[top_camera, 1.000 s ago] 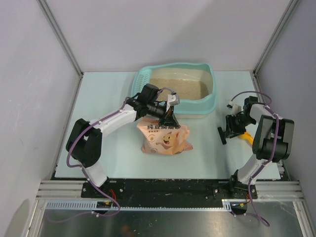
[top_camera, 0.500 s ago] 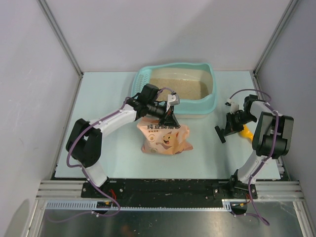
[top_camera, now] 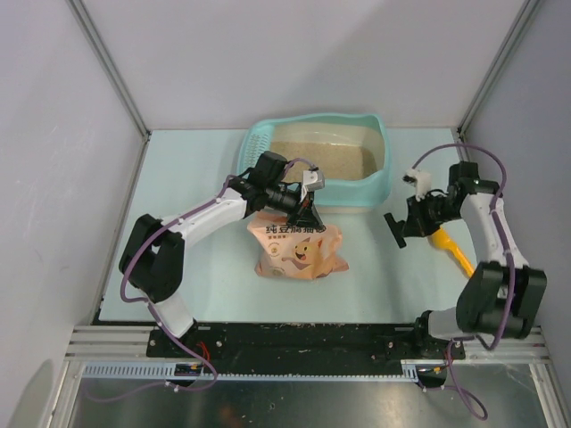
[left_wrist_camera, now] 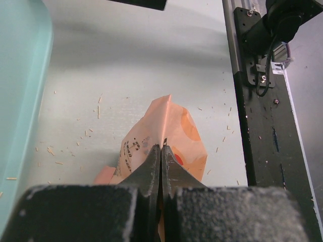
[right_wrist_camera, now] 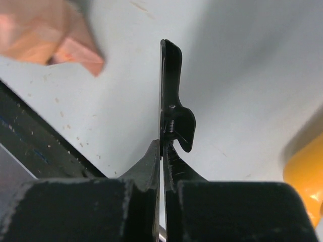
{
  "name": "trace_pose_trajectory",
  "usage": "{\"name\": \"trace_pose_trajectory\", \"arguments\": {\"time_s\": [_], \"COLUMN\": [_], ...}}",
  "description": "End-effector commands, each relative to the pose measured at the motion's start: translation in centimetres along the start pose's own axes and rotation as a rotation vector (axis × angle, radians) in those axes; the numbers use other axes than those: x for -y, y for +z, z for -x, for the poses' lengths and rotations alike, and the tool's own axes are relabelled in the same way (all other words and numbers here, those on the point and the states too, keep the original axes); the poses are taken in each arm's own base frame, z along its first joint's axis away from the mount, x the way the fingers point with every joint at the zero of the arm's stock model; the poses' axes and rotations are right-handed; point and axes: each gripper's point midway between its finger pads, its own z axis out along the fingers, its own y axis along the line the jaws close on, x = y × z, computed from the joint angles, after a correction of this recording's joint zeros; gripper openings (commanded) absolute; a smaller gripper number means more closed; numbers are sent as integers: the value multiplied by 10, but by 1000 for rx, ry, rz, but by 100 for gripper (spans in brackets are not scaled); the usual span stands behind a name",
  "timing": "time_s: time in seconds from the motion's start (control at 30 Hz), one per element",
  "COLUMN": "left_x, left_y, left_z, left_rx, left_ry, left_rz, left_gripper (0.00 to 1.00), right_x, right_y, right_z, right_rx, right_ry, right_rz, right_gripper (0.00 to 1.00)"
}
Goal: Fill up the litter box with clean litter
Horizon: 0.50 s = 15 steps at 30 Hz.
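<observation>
The light teal litter box [top_camera: 385,175] stands at the back centre with beige clean litter [top_camera: 326,160] in it; its wall shows in the left wrist view [left_wrist_camera: 20,75]. My left gripper [top_camera: 308,214] [left_wrist_camera: 162,147] is shut on the top edge of the pink-orange bag [top_camera: 299,251] [left_wrist_camera: 177,126], which stands just in front of the box. My right gripper [top_camera: 401,228] [right_wrist_camera: 162,144] is shut on a black spring clip [top_camera: 393,228] [right_wrist_camera: 174,101], held above the table to the right of the bag.
A yellow scoop [top_camera: 451,248] [right_wrist_camera: 306,176] lies on the table under my right arm. Small litter crumbs are scattered on the table [left_wrist_camera: 75,136] near the bag. The black front rail [left_wrist_camera: 262,126] runs along the near edge.
My right arm has swung out and risen, carrying the black clip a little left and toward the back. The left gripper and the bag have not moved.
</observation>
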Motion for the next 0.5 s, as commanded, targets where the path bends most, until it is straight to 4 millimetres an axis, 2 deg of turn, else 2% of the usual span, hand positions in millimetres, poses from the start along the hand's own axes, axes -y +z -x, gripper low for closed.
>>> {"name": "trace_pose_trajectory", "arguments": {"time_s": [0.0,0.07,0.17,0.27,0.47], "left_x": [0,0,1,1,0], "left_y": [-2,-2,-2,-2,0], "left_z": [14,15,15,15,13], "left_rx": [11,12,14,13,11], "left_ry": [43,39,35,34,34], "left_rz": [12,11,7,7,0], "left_gripper": [0,0,0,0,0], "right_x": [-71,-104,-134,-152,-170], "right_y": [-21,-21,-13,-5,7], "right_z": [18,22,27,32,41], "right_rx": [79,79,78,78,82], "right_ry": [-331,-465,-562,-591,-615], "right_rz": [119,150,183,212,245], "right_gripper": [0,0,0,0,0]}}
